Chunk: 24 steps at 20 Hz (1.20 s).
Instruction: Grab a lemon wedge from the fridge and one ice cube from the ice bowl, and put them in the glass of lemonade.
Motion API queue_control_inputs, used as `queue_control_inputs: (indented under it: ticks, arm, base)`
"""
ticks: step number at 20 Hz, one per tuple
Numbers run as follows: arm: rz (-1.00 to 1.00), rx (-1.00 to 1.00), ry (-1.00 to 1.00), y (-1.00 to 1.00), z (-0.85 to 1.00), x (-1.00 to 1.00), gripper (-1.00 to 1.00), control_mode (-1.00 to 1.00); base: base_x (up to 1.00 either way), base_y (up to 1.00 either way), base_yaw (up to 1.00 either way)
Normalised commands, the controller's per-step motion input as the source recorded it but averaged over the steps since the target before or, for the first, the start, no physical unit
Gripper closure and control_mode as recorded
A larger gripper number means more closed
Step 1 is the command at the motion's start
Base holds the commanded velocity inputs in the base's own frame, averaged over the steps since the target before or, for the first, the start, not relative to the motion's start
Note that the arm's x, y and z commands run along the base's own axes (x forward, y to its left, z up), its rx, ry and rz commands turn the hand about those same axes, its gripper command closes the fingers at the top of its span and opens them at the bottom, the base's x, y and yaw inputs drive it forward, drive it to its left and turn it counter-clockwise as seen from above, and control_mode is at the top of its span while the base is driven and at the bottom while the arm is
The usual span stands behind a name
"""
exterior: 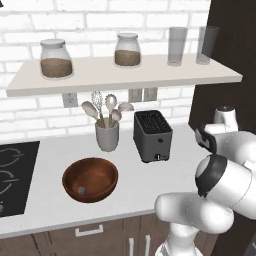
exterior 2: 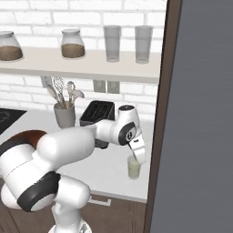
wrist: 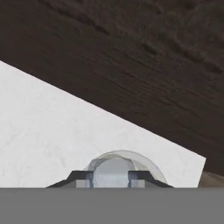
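My gripper point(exterior 2: 137, 156) hangs at the right end of the counter, just above the glass of lemonade point(exterior 2: 133, 169), a short tumbler of pale yellow-green liquid. In the hand view the gripper point(wrist: 110, 179) is shut on a pale grey-blue ice cube point(wrist: 111, 173), and the glass's clear rim point(wrist: 148, 164) curves right behind it. The ice bowl point(exterior: 95, 172), round and reddish-brown, sits left of the toaster with another ice cube point(exterior: 81, 190) on its bottom. The grey fridge point(exterior 2: 205, 113) stands at the right. The lemon wedge is out of view.
A dark toaster point(exterior: 152, 135) and a grey utensil crock point(exterior: 107, 135) stand at the back of the counter. A shelf point(exterior: 125, 75) above carries two jars and two tall glasses. A black cooktop point(exterior: 15, 175) lies at the left. A brown panel point(exterior 2: 160, 113) borders the counter's right end.
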Motion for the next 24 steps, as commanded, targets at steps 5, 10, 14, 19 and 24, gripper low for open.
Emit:
queue_control_inputs:
  ticks: [5, 10, 14, 19, 24]
  arm:
    - [0.0, 0.0, 0.06, 0.0, 0.0, 0.0, -1.0, -1.0]
    - [0.0, 0.0, 0.03, 0.0, 0.07, 0.0, -1.0, -1.0]
    - [0.0, 0.0, 0.0, 0.06, 0.4, -0.09, -1.0, -1.0]
    - [0.0, 0.0, -0.02, 0.22, 0.56, -0.26, -1.0, -1.0]
    - [0.03, 0.0, -0.05, 0.56, 0.47, -0.73, -1.0, -1.0]
  base:
    - [0.0, 0.0, 0.0]
    - [0.0, 0.0, 0.0]
    - [0.0, 0.0, 0.0]
    - [0.0, 0.0, 0.0]
    - [0.0, 0.0, 0.0]
